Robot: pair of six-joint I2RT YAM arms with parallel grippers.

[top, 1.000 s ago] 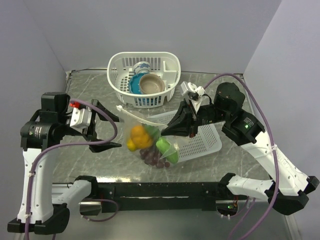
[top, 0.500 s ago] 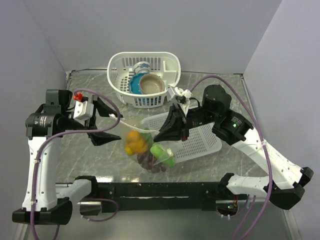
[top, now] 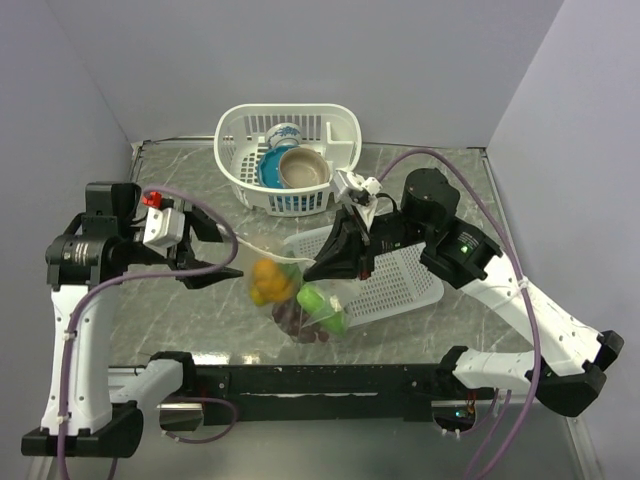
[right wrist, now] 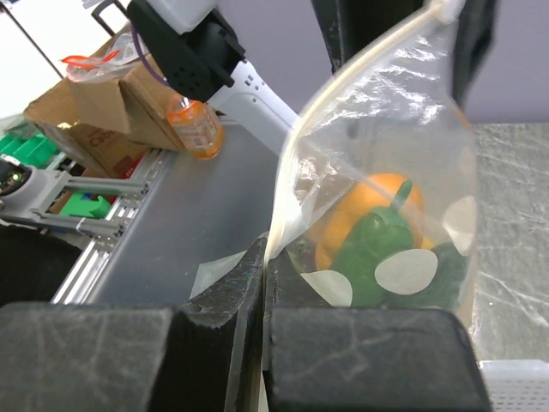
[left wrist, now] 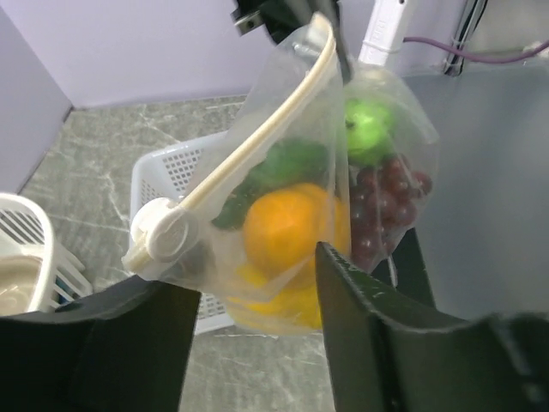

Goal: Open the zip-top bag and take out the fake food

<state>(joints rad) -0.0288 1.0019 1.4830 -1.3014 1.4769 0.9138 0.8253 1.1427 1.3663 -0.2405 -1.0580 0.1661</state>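
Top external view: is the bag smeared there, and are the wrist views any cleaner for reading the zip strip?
Top external: the zip-top bag and the fake food are motion-smeared, edges soft. Left wrist: the zip strip is fairly sharp, the left claw a dark, unfocused foreground. Right wrist: white glare streaks the plastic, the right claw black and blurred.

The left arm rises from its base at the near left, elbow high, forearm reaching right toward the middle. The left pincer [top: 232, 257] is spread wide, both fingers level and apart. The right arm arches up from the near right, wrist tilted down and left. The right pincer [top: 316, 270] has its fingers [right wrist: 240, 287] pressed together, pinching the zip-top bag [top: 300, 300] at its upper edge.
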